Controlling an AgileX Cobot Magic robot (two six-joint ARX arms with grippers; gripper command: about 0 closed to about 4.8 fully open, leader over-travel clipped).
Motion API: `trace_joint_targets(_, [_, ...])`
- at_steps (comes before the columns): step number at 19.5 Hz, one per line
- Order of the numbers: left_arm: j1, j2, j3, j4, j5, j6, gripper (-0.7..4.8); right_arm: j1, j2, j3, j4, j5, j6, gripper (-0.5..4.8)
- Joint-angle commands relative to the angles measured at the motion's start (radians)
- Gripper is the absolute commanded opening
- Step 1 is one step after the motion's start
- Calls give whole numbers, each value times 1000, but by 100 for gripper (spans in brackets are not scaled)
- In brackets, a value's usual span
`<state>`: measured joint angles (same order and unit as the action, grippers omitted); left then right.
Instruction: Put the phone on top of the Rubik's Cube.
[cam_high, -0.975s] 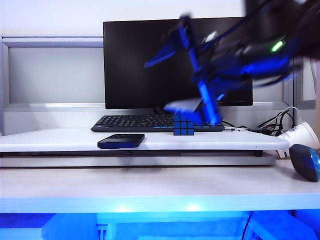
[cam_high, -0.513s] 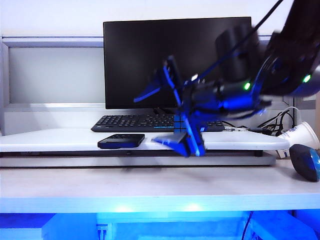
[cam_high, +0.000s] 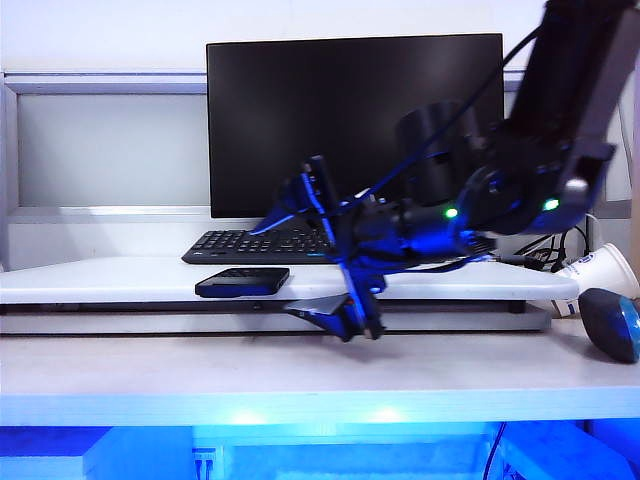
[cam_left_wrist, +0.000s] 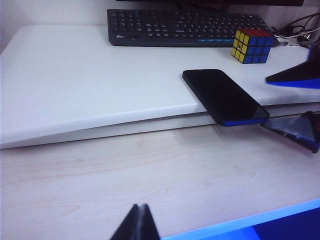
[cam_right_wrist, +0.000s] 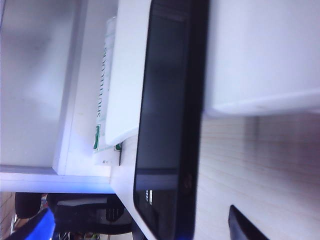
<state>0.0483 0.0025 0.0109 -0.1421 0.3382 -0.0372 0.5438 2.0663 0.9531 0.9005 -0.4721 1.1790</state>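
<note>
Right end effector (cam_high: 330, 255), fingers spread wide, lines up on the phone (cam_high: 242, 282), needing to straddle its overhanging edge; left end effector (cam_left_wrist: 136, 226) sits pressed together.

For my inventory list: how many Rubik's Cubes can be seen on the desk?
1. The Rubik's Cube stands on the white raised shelf, just in front of the keyboard near its right end. The exterior view hides it behind the right arm.

A black monitor (cam_high: 355, 125) filled the upper middle of my exterior view, with a black keyboard (cam_high: 260, 245) below it on the white raised shelf (cam_high: 100, 280). At the right edge sat a dark blue mouse (cam_high: 610, 323) on the pale wooden worktop (cam_high: 200, 375), a tipped paper cup (cam_high: 600, 270) behind it beside black cables (cam_high: 560, 240).
</note>
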Motion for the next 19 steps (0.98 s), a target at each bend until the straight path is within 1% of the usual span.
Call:
trace_joint_targets(1, [2, 0, 0, -5, 7, -1, -2, 22, 21, 42, -9, -2, 3, 458])
trace_joint_targets(2, [2, 0, 0, -5, 7, -1, -2, 31, 27, 53, -18, 4, 3, 431])
trace_joint_targets(3, [2, 0, 0, -5, 7, -1, -2, 37, 34, 61, -28, 13, 3, 388])
trace_joint_targets(4, [2, 0, 0, -5, 7, -1, -2, 38, 35, 60, -31, 23, 3, 372])
trace_joint_targets(5, [2, 0, 0, -5, 7, -2, -2, 39, 38, 60, -35, 24, 2, 340])
trace_joint_targets(6, [2, 0, 0, -5, 7, -1, -3, 39, 38, 60, -42, 25, 1, 286])
trace_joint_targets(7, [2, 0, 0, -5, 7, -2, -2, 39, 38, 60, -42, 25, 0, 247])
trace_joint_targets(9, [2, 0, 0, -5, 7, -2, -2, 39, 38, 60, -42, 27, -1, 140])
trace_joint_targets(10, [2, 0, 0, -5, 7, -2, -2, 39, 38, 60, -42, 28, -2, 119])
trace_joint_targets(11, [2, 0, 0, -5, 7, -5, -2, 39, 38, 60, -42, 28, -2, 67])
trace_joint_targets(12, [2, 0, 0, -5, 7, -5, -2, 39, 38, 60, -40, 28, -10, -11])
trace_joint_targets(16, [2, 0, 0, -5, 7, -5, -3, 39, 38, 60, -4, 25, -23, -9])
trace_joint_targets(19, [2, 0, 0, -5, 8, -5, -2, 39, 36, 60, 95, 25, -31, -9])
